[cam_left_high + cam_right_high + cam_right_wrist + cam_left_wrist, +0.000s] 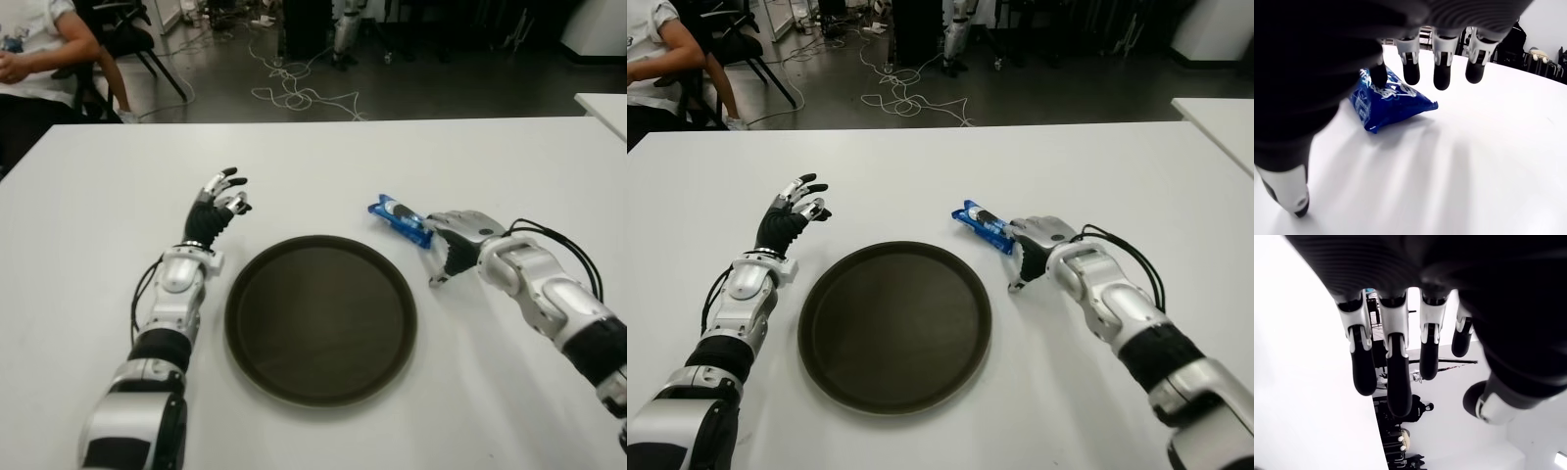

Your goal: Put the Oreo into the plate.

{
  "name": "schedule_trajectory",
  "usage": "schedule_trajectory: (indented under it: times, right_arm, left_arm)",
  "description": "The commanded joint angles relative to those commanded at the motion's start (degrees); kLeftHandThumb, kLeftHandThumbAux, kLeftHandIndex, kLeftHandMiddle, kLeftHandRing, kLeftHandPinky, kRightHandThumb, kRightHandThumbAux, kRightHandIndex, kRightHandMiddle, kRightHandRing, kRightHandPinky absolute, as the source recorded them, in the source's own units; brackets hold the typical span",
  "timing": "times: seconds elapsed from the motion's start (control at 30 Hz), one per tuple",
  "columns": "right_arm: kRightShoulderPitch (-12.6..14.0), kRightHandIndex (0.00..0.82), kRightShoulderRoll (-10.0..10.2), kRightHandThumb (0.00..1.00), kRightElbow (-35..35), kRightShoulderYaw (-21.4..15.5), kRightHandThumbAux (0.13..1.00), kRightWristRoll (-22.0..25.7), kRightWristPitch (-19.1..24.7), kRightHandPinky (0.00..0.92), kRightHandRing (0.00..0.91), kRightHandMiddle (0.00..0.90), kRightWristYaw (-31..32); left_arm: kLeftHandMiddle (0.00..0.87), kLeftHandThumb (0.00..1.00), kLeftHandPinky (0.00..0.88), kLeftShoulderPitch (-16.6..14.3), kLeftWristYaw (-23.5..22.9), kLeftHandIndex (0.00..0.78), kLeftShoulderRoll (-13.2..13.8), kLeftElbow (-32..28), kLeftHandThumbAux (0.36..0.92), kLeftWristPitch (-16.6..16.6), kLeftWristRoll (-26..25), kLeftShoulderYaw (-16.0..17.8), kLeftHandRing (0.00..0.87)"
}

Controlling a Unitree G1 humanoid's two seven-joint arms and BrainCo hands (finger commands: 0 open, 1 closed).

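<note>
right hand fingers open over the blue oreo packet on the worktop; light, crinkly, slippery wrapper, best pinched across its middle; left hand idle, fingers spread.

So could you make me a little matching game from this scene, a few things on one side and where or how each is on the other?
Things:
1. Oreo packet
2. plate
3. left hand
4. right hand

Descriptions:
A. dark, round, with nothing on it, between the two arms
B. raised off the table, fingers spread, holding nothing
C. blue, lying on the table right of the plate
D. reaching over one end of the blue packet, not yet closed around it

Pairs: 1-C, 2-A, 3-B, 4-D
</note>
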Motion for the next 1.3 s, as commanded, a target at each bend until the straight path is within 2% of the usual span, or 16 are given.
schedule_trajectory:
  times: [0.3,0.43,0.53,0.93,1.3]
  right_arm:
    - [3.6,0.047,-1.5,0.000,-7.0,-2.1,0.649,-1.1,1.8,0.048,0.090,0.104,3.0]
    - [5.6,0.041,-3.2,0.000,-13.6,-3.5,0.649,-1.9,3.5,0.060,0.088,0.100,6.9]
    - [6.3,0.038,-3.2,0.000,-15.2,-4.3,0.648,-2.5,4.0,0.064,0.089,0.099,8.1]
    - [7.5,0.032,-3.1,0.000,-18.2,-6.5,0.636,-4.0,4.7,0.072,0.097,0.103,11.3]
    - [8.7,0.061,-3.6,0.000,-20.5,-8.8,0.625,-3.9,4.0,0.093,0.133,0.141,12.7]
  left_arm:
    - [0.230,1.000,0.365,0.2,-0.7,0.158,-0.2,-0.6,0.645,0.4,-0.7,0.4,0.453]
    - [0.232,1.000,0.367,0.2,-0.5,0.157,0.0,-0.6,0.645,0.5,-0.5,0.3,0.452]
    - [0.232,1.000,0.365,0.1,-0.4,0.158,0.0,-0.5,0.645,0.5,-0.3,0.2,0.452]
    - [0.232,1.000,0.364,0.0,-0.2,0.161,0.4,-0.2,0.646,0.6,0.4,-0.1,0.451]
    - [0.224,1.000,0.362,0.0,-0.5,0.150,0.4,-0.3,0.646,0.8,-0.1,0.1,0.451]
